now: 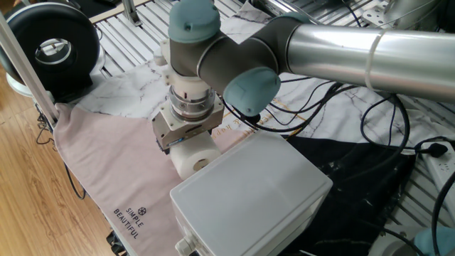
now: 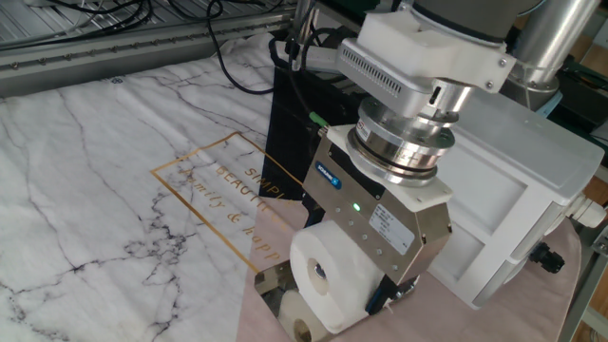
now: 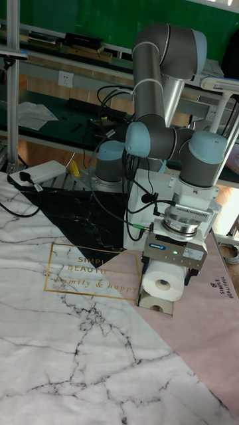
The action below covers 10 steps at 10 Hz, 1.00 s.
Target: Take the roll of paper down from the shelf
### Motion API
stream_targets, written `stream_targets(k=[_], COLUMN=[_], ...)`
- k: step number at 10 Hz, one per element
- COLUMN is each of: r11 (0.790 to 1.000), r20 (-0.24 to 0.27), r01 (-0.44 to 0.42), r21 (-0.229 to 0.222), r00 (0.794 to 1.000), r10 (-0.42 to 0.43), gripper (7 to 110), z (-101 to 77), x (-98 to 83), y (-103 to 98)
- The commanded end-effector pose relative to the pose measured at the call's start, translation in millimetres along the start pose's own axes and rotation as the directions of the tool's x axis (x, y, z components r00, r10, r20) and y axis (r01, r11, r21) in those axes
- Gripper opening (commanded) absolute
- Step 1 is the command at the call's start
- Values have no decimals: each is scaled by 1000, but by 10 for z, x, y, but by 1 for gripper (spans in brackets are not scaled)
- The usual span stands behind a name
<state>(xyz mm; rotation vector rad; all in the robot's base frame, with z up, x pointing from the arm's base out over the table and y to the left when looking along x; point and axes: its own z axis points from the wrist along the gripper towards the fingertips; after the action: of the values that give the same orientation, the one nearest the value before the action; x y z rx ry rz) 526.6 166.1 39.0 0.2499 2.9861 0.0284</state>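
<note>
The white roll of paper lies on its side with its hollow core facing the camera, just above the small chrome shelf, which mirrors the roll's underside. My gripper comes down from above and is shut on the roll, with one dark fingertip showing at the roll's right side. In one fixed view the roll sits under the gripper, pressed close to the grey box. The tall fixed view shows the roll over the shelf, held by the gripper.
A large pale grey plastic box stands right beside the roll. A pink cloth lies under the shelf and a marble-pattern sheet spreads beyond it. Black cables trail behind the arm. A black round device sits at the far left.
</note>
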Motion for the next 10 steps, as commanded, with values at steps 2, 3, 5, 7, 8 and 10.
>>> stream_targets(k=[2,3,5,7,8,10], r11=[1000,1000,1000,999,999,994], r20=[-12,-24,-37,-32,-26,-37], r01=[18,10,-6,-5,-5,-38], r21=[20,23,22,41,40,104], r00=[1000,1000,999,999,1000,998], r10=[-17,-10,7,6,6,42], gripper=[107,107,88,88,88,88], z=[6,15,27,44,49,20], x=[101,130,165,151,131,117], y=[-39,-48,-43,-91,-86,-203])
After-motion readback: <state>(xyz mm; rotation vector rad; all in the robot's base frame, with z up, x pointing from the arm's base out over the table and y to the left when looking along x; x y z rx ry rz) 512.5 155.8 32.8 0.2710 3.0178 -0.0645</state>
